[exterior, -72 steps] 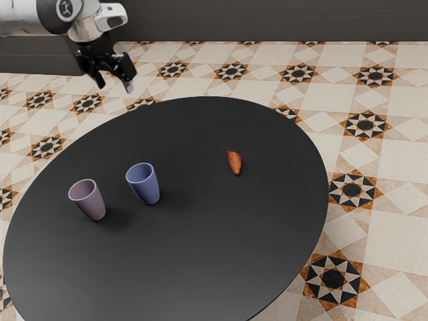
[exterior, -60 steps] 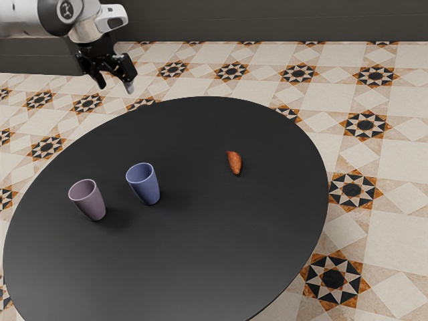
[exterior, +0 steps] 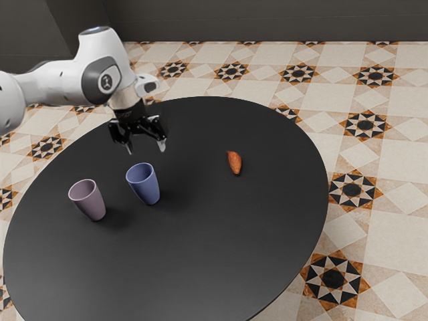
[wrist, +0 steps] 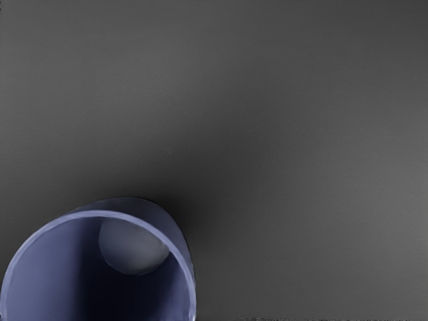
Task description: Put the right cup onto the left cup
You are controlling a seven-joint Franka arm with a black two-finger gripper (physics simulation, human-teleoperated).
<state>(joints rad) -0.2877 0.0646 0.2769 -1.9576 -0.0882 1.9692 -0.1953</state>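
- Blue cup (exterior: 148,189) upright on table (exterior: 214,261), under/near claw (exterior: 146,147); likely the "right" cup to move.
- Mauve cup (exterior: 92,203) upright too, near the blue one, not touching; likely the base cup.
- Claw wide, nothing between fingers, above table level.
- Done: claw near blue cup, that's about it. No grasp, no stack.
- Left: line up, lower, grip, lift, carry over, set onto mauve cup, release.
- Judged early stage.

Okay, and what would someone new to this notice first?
Probably the blue cup, upright on the black table beside the mauve cup, with the open gripper hanging just above it. Next, the small orange thing, bright against the black, toward the exterior view's right.
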